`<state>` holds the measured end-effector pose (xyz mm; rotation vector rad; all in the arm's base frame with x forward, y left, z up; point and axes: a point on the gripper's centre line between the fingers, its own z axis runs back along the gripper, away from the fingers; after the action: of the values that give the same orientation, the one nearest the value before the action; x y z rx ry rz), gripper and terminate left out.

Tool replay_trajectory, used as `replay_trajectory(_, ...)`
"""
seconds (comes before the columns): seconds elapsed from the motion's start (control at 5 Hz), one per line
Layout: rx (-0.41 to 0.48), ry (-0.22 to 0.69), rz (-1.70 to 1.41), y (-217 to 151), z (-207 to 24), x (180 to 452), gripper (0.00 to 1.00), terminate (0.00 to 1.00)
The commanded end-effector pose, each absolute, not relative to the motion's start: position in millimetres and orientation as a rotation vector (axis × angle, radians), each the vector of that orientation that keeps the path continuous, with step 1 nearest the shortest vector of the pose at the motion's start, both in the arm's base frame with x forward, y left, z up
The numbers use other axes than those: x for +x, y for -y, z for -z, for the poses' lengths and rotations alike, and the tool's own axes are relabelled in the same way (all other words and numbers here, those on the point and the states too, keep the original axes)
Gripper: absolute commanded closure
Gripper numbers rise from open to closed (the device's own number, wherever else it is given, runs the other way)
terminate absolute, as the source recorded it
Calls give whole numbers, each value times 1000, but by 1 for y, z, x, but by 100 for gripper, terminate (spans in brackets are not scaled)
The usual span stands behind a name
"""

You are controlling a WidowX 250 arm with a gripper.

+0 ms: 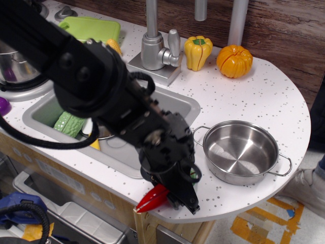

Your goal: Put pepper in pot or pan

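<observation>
The red chili pepper [152, 198] lies at the counter's front edge, its pointed tip poking out past the edge to the left. Its green stem end [193, 175] shows just behind the black gripper [179, 195]. The gripper comes down over the pepper's middle and looks shut on it, though the fingers hide the contact. The shallow steel pan [244, 152] with wire loop handles sits empty to the right of the gripper, a short gap away.
Behind the arm is a sink [170, 104] holding a green vegetable [71, 123]. A faucet [152, 46], a yellow bell pepper [198, 52] and an orange pumpkin [234, 61] stand at the back. At far left are a green board [89, 29] and a taller steel pot [15, 66].
</observation>
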<state>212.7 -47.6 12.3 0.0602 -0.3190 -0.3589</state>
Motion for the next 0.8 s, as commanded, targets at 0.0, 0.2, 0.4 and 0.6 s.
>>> replay_trajectory(0.0,87,330,377,42,-62,231,100,0)
replay_trajectory(0.2,54,340,395,46,-76,249,100,0)
replay_trajectory(0.4,62,361,430,59,-79,272,0,0)
replay_trajectory(0.6,57,397,427,74,-70,287,0,0)
